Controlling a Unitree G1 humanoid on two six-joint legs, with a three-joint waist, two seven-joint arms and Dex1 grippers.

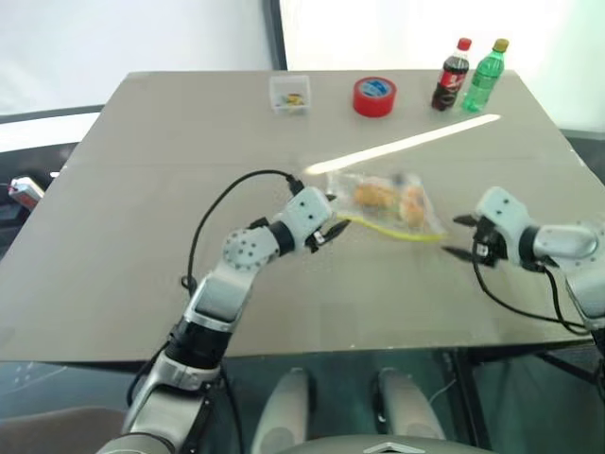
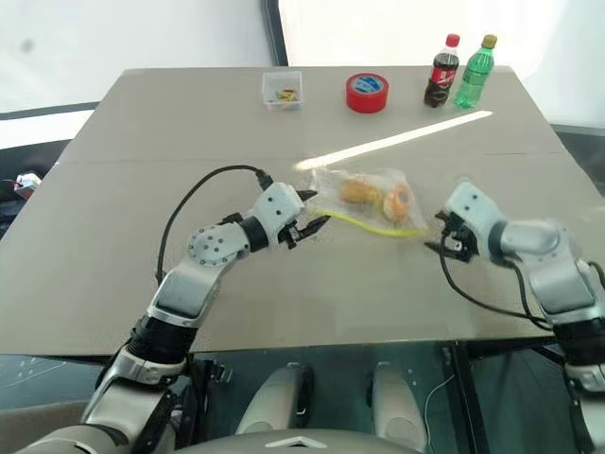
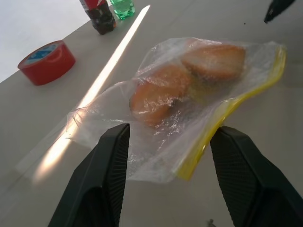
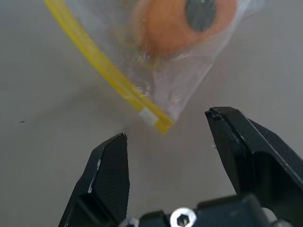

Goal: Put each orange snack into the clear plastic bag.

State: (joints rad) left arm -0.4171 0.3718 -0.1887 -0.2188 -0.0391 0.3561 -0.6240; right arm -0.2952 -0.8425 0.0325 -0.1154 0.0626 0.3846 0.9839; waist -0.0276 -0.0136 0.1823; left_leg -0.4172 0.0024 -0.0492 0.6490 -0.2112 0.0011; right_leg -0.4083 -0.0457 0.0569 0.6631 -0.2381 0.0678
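Both pincers stand spread and empty: the left pincer (image 1: pixel 331 230) beside the clear plastic bag (image 1: pixel 389 204), the right pincer (image 1: pixel 463 236) just off its yellow-edged corner. Both orange snacks (image 3: pixel 189 80) seem to lie inside the bag, mid-surface (image 1: pixel 142 189). Beyond: clear box (image 1: pixel 289 95), red tape roll (image 1: pixel 374 96), two bottles (image 1: pixel 468 76).

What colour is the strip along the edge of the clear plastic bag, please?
Yellow; the strip on the clear plastic bag shows best in the right wrist view.

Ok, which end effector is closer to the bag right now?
Left. The left end effector sits open right at the bag's edge, which lies between its fingers. The right end effector is open too, a short gap off the bag's yellow-strip corner.
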